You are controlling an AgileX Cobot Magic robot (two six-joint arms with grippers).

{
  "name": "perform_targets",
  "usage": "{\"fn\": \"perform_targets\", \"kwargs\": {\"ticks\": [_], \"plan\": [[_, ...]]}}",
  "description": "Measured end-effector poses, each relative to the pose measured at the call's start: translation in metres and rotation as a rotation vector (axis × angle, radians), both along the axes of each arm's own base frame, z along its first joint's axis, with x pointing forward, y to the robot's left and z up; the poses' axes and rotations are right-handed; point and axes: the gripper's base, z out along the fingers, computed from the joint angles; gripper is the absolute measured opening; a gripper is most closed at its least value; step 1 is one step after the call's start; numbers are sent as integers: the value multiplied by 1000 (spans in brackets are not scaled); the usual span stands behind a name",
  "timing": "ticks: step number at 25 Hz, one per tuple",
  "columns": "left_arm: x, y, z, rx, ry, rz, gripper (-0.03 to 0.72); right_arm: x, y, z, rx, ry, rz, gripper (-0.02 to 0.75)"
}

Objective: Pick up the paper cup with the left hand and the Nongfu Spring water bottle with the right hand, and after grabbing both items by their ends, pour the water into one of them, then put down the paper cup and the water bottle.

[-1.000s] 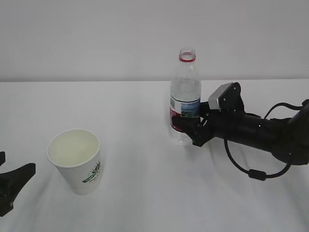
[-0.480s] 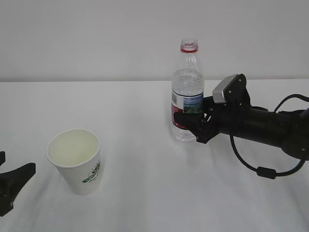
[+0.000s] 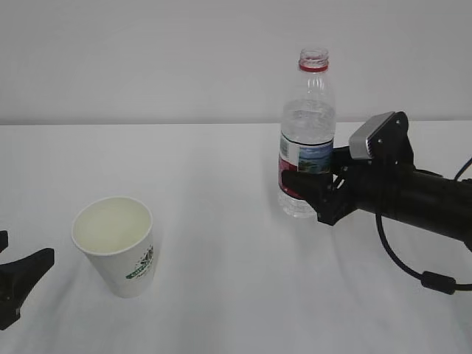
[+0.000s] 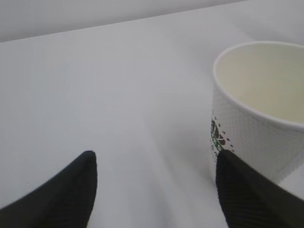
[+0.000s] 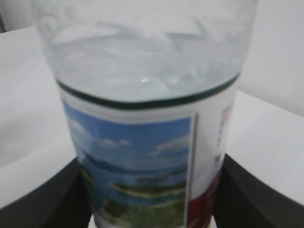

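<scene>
The paper cup [image 3: 118, 247] stands upright at the front left, white with a green logo, its cream inside showing no liquid. My left gripper [image 3: 28, 247] rests open just left of it. In the left wrist view the cup [image 4: 256, 128] lies to the right of the open gap of the left gripper [image 4: 156, 156], behind the right fingertip [image 4: 237, 190]. My right gripper [image 3: 299, 184] is shut on the label of the Nongfu Spring water bottle [image 3: 306, 147], which stands upright and uncapped. Water [image 5: 142, 71] fills it above the label, and both fingers [image 5: 57, 199] press its sides.
A white table [image 3: 221, 295] runs back to a plain white wall. The right arm's black cable [image 3: 424, 276] loops down over the table at the right. Nothing else stands between cup and bottle.
My right gripper has carried the bottle up and to the right, still upright. The cup and my left gripper have not moved.
</scene>
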Motion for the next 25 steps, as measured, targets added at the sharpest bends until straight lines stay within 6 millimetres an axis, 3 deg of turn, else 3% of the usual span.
{"fn": "perform_targets", "kwargs": {"ticks": [15,25], "plan": [[-1,-2,0,2,-1,-33,570,-64,-18,24,8,-22,-111,505],[-5,-9,0,9,-2,-125,570,-102,-33,23,-11,-4,-222,505]]}}
